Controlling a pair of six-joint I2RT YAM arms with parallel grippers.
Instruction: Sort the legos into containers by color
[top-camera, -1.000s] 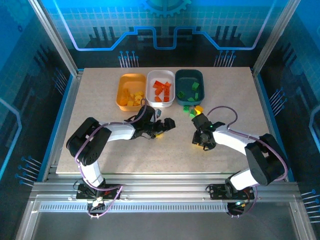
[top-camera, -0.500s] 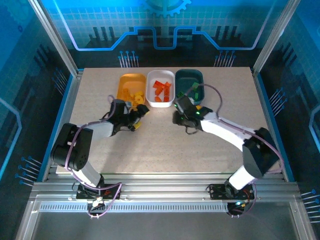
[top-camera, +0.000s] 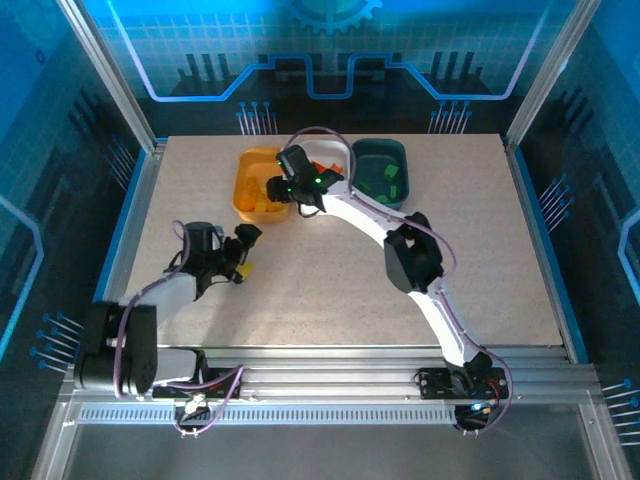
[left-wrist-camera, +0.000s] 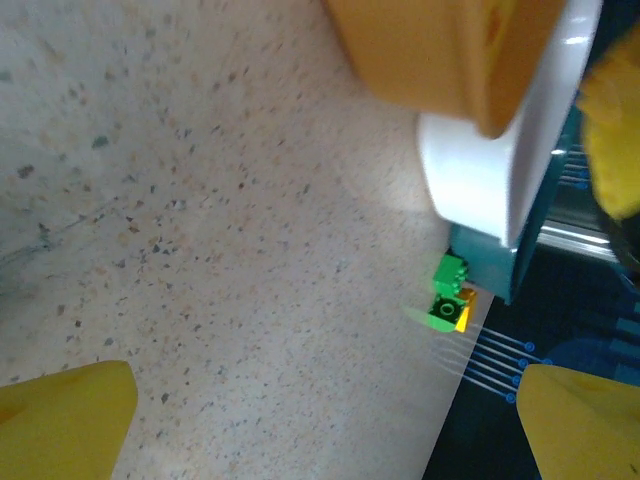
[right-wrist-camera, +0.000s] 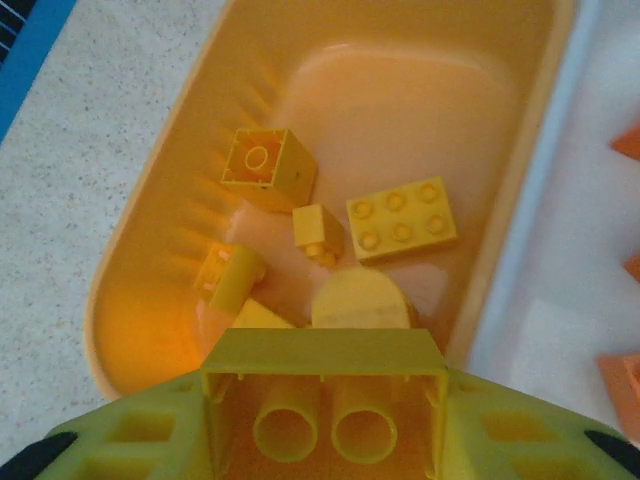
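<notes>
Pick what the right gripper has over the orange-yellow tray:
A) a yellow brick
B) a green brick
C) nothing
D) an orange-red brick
A: the right wrist view shows a yellow brick clamped in the right gripper, underside toward the camera, above the orange-yellow tray, which has other yellow pieces in it.
</notes>
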